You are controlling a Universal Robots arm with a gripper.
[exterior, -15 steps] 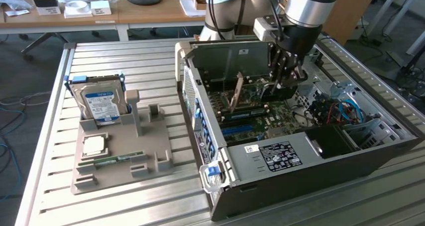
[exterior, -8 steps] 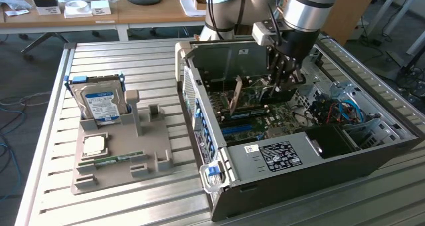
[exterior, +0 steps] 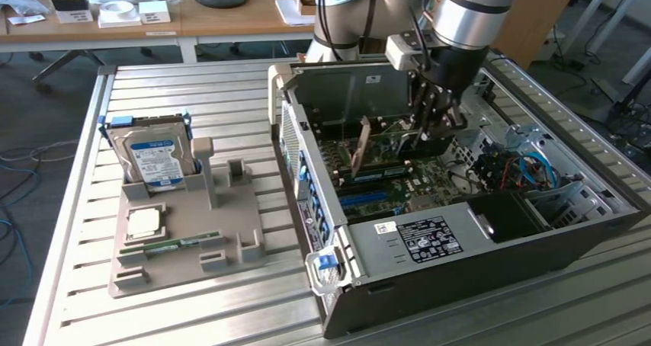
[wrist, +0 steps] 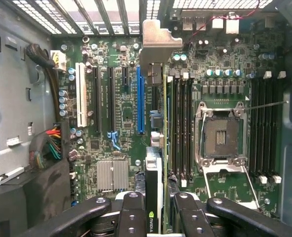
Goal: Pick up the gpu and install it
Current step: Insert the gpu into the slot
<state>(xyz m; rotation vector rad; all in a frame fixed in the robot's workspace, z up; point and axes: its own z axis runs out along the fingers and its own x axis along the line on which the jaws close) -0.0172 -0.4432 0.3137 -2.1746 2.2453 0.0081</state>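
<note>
The gpu [wrist: 156, 170] shows edge-on in the wrist view. It is a thin card with a silver end bracket [wrist: 155, 47] and a logo near my fingers [wrist: 132, 213]. My gripper [wrist: 158, 210] is shut on its near end, one finger on each face. The card stands upright over the motherboard [wrist: 121, 118], close beside the long blue slot [wrist: 140, 98]. I cannot tell whether it touches a slot. In the exterior view my gripper [exterior: 432, 129] reaches down into the open computer case [exterior: 458, 243], with the gpu [exterior: 363, 149] standing on edge beside it.
An open CPU socket [wrist: 221, 132] and black memory slots [wrist: 181, 123] lie beside the card. Cables [exterior: 524, 171] fill the case's far corner. Outside the case, a grey fixture [exterior: 188, 232] holds a hard drive [exterior: 158, 157], a CPU chip [exterior: 145, 222] and a RAM stick [exterior: 178, 245].
</note>
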